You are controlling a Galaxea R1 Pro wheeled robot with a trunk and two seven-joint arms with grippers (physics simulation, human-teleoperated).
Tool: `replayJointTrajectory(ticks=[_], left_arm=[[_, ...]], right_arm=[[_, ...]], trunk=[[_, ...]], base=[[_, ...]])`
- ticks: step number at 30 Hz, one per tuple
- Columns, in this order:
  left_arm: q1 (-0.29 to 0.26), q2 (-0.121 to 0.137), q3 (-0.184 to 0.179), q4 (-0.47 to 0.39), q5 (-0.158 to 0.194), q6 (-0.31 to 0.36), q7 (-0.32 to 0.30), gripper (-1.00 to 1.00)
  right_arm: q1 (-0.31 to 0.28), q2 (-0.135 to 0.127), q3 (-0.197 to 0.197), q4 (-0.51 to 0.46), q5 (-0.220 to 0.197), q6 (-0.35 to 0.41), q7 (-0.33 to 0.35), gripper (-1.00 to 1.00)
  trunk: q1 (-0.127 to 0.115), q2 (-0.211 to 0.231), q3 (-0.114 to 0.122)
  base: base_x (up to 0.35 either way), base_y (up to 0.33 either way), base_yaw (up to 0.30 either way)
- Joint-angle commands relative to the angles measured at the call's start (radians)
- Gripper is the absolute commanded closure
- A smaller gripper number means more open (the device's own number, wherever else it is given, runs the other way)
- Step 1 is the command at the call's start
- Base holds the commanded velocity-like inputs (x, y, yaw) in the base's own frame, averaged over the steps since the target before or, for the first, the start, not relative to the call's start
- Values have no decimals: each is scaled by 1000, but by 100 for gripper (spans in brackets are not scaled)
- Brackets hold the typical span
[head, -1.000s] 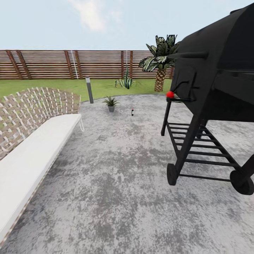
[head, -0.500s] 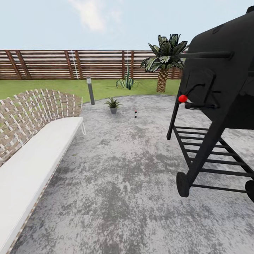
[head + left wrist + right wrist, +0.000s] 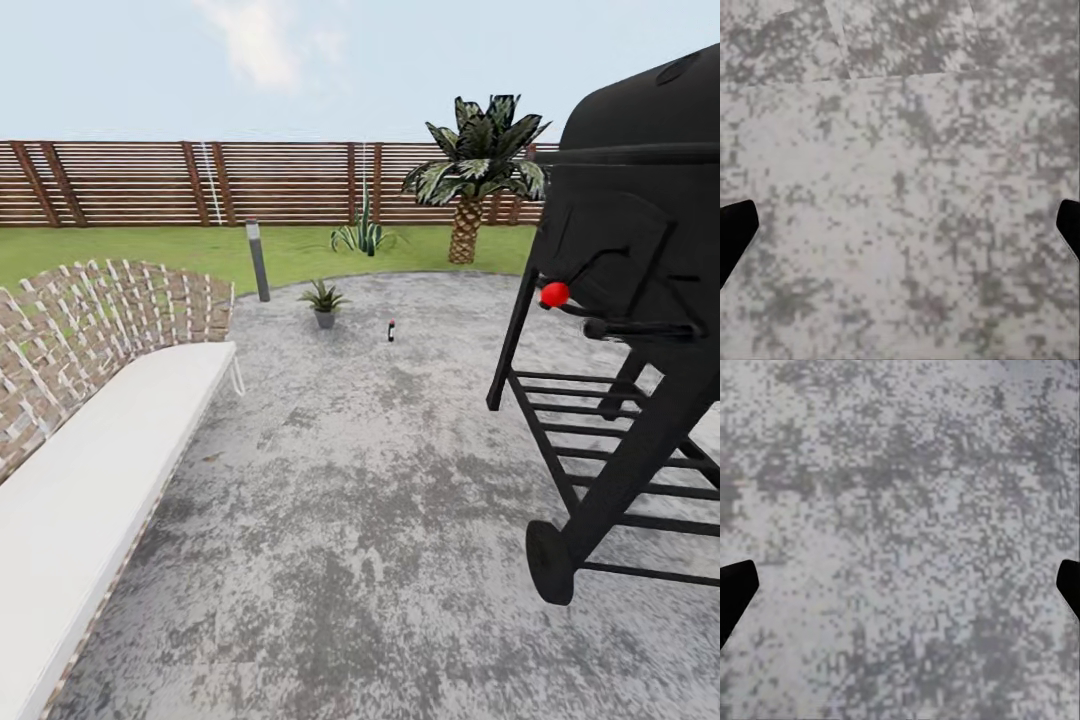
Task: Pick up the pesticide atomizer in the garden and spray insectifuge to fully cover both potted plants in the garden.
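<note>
Head view gave you the round grey patio (image 3: 370,520) stretching ahead to a lawn (image 3: 120,248) and a brown slatted fence (image 3: 180,182). Your spray bottle (image 3: 391,331) stood upright on the paving at the far side of the patio, small and dark at that range, well apart from the robot. Just to its left, nearer the patio's edge, sat one potted plant (image 3: 324,301) in its grey pot, with a grey lamp post (image 3: 258,259) beyond it at the lawn's border. A spiky agave (image 3: 363,235) and a palm (image 3: 476,172) stood on the grass behind. You had a woven bench with a white cushion (image 3: 95,440) along the left and a black wheeled barbecue (image 3: 630,300) with a red knob close on the right.

Left wrist view showed your left gripper (image 3: 900,232) spread wide, its dark fingertips (image 3: 735,232) at the frame's edges, holding nothing above mottled paving. Your right gripper (image 3: 900,592) was likewise wide apart and empty over the same grey surface.
</note>
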Motion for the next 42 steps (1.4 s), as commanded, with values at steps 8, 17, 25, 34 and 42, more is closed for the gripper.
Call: replayJointTrajectory(ticks=[8,17,25,34,42], left_arm=[[0,0,0,1,1,-3,-1,-100],[0,0,0,1,1,-3,-1,-100],[0,0,0,1,1,-3,-1,-100],[-1,0,0,1,1,-3,-1,-100],[0,0,0,2,1,-3,-1,-100]], right_arm=[[0,0,-2,1,-1,-3,1,-100],[0,0,-2,1,-1,-3,1,-100],[0,0,-2,1,-1,-3,1,-100],[0,0,-2,1,-1,-3,1,-100],[0,0,-2,1,-1,-3,1,-100]], trunk=[[0,0,-1],[0,0,-1],[0,0,-1],[0,0,-1],[0,0,-1]], base=[[336,73,0],[336,73,0],[336,73,0],[336,73,0],[336,73,0]])
